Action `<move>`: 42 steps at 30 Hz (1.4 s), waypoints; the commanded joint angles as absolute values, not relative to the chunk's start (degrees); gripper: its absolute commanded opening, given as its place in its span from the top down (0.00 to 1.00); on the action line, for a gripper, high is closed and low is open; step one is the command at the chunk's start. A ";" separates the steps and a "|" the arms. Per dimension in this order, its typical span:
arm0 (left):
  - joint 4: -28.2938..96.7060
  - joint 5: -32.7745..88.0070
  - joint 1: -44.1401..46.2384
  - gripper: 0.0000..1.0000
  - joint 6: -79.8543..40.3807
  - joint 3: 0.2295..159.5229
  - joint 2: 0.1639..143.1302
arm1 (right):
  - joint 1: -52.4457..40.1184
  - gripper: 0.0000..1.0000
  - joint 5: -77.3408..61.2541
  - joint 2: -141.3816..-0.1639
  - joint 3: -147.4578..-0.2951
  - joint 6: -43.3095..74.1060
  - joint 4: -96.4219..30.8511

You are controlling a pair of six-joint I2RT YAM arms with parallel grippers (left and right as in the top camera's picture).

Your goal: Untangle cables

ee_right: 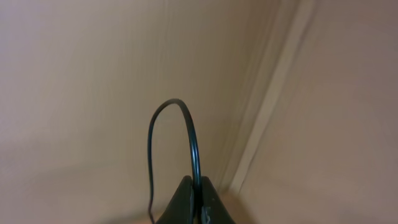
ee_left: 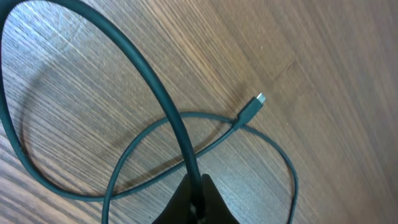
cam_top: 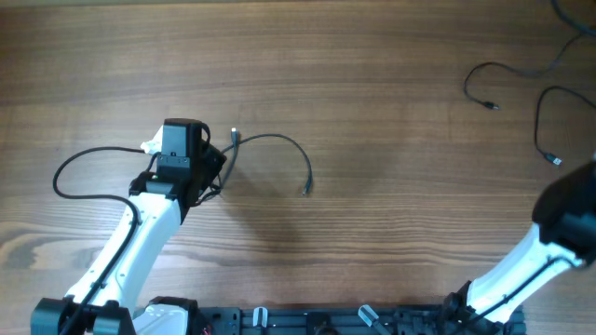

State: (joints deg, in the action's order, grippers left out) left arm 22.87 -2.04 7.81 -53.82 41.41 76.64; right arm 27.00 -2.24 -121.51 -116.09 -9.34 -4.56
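Two held cords: one in each arm's jaws.
Left gripper (ee_left: 198, 200): jaws pinched tight on a thin black flexible cable (ee_left: 155, 93) that looped over the brown wooden table (ee_left: 323, 50).
Silvery plug tip (ee_left: 259, 98): lay at 2 o'clock from those fingers.
Right gripper (ee_right: 198, 202): jaws pinched on a second thin black cable (ee_right: 194, 140), which arched toward 12 o'clock.
Loose black cords (cam_top: 469, 84): lay at the table's 2 o'clock corner.

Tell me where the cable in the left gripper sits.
Overhead, left of table centre: the cable arcs rightward from the left gripper, far from the two cables at upper right.
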 commanded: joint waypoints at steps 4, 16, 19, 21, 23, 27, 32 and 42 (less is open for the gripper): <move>22.68 -2.39 9.28 0.96 -53.39 41.25 79.09 | 20.14 0.96 -0.97 -137.93 -116.51 -10.28 -7.33; 21.39 -2.39 9.28 0.96 -53.36 41.25 79.11 | 17.78 0.00 -10.33 -136.99 -116.36 -6.98 -35.62; 21.39 -2.39 9.28 0.96 -53.36 41.25 79.11 | 17.08 0.05 -14.90 -137.03 -115.37 -12.67 -45.60; 21.39 -2.39 9.28 0.96 -53.34 41.25 79.11 | 17.02 0.12 -14.90 -137.08 -114.08 -18.31 -48.27; 21.39 -2.39 9.28 0.96 -53.34 41.25 79.11 | 16.88 0.16 -14.33 -137.21 -111.66 -26.79 -48.01; 21.41 -2.39 9.28 0.96 -53.34 41.25 79.11 | 16.91 0.60 -1.98 -137.38 -103.48 -32.40 -46.13; 21.41 -2.39 9.28 0.96 -53.34 41.25 79.11 | 16.95 0.96 -6.37 -137.38 -95.66 -38.00 -42.65; 21.39 -2.39 9.28 0.96 -53.36 41.25 79.11 | 17.54 0.96 -2.26 -137.36 -101.67 -10.28 -1.04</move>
